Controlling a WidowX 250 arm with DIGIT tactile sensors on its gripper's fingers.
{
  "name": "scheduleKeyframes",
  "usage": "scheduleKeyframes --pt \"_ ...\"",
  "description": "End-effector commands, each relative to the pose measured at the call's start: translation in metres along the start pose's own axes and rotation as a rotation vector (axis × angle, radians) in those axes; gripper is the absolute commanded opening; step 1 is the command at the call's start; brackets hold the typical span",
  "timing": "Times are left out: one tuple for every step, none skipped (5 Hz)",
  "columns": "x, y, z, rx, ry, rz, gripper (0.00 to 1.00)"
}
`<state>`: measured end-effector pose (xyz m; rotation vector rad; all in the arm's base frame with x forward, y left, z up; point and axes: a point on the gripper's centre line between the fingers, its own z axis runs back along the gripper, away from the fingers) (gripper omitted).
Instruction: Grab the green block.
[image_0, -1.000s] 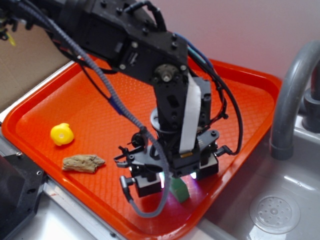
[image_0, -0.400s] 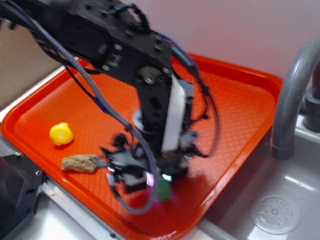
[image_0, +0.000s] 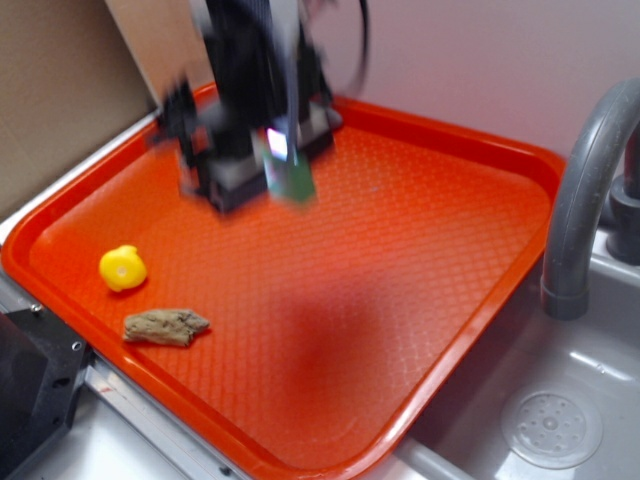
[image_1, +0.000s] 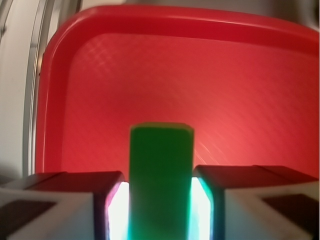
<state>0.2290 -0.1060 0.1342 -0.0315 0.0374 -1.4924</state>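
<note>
The green block (image_1: 161, 175) stands upright between my two fingers in the wrist view, its flat top end pointing at the orange tray below. In the exterior view my gripper (image_0: 285, 170) is blurred, high above the tray's far left part, and shut on the green block (image_0: 297, 182), which hangs under it clear of the tray floor. Glowing pads press both long sides of the block.
The orange tray (image_0: 470, 300) lies beside a sink with a grey faucet (image_0: 580, 210) and a drain (image_0: 550, 428) at right. A yellow round toy (image_0: 122, 268) and a brown rough lump (image_0: 165, 326) rest on the tray's near left. A brown board stands behind.
My gripper has risen from the tray's near edge and swung up and to the far left, carrying the green block off the tray floor.
</note>
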Motion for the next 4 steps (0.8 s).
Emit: scheduleKeyframes --pt "-0.036 -0.056 0.080 0.120 -0.030 0.479 0.00" --pt "-0.046 -0.063 0.100 0.133 -0.013 0.729 0.00" --pt "-0.041 -0.064 0.109 0.164 0.030 0.979 0.00" --pt "-0.032 -0.058 0.109 0.146 0.043 1.228 0.00"
